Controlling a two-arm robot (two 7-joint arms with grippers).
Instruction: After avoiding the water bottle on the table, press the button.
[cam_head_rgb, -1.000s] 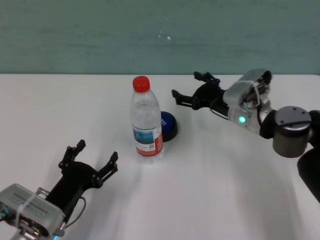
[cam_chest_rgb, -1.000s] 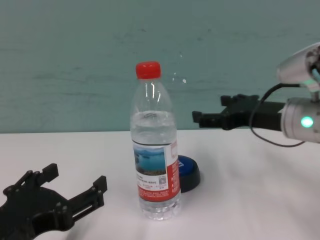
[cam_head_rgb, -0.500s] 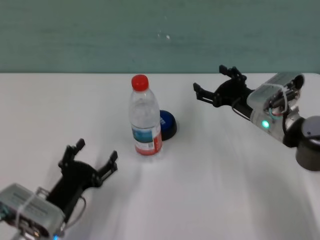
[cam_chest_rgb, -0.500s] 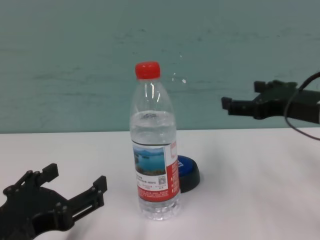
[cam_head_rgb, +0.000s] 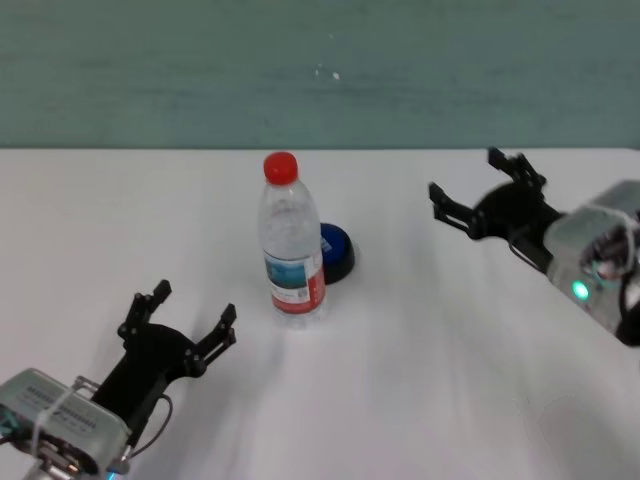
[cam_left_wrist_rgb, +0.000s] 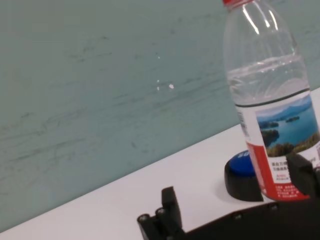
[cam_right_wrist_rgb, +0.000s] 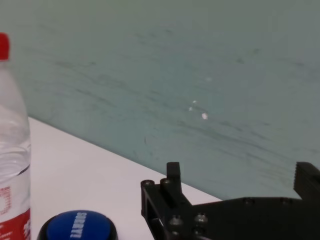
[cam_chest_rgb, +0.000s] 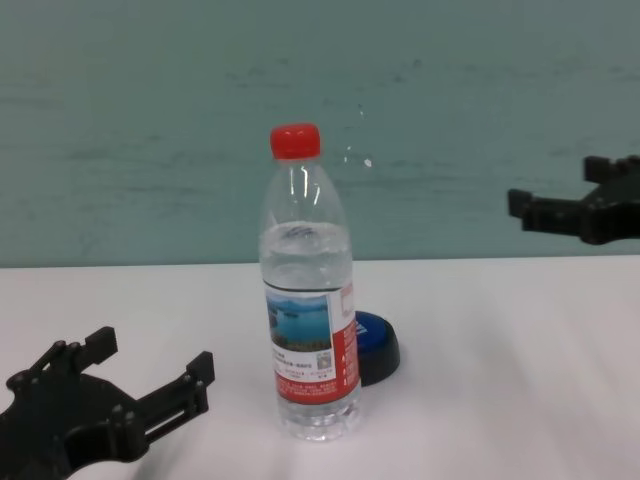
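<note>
Table (cam_head_rgb: 450, 380) with bottle (cam_head_rgb: 291, 250), button (cam_head_rgb: 337, 249)

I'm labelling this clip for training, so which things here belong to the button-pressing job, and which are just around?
Part of the job:
- button, blue dome on a black base, behind the bottle
- water bottle, upright, the thing to avoid
- right gripper, open, raised off to the button's right
- table

Just around:
- left gripper, open, parked at the near left
- green wall behind

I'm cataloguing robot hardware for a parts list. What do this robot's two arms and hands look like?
Both hands, left hand and right hand, are matte black with notched, blocky fingers. Behind each sits a silver-grey wrist housing wrapped with thin bands, with black cable running alongside. The right wrist shows a small green light.
</note>
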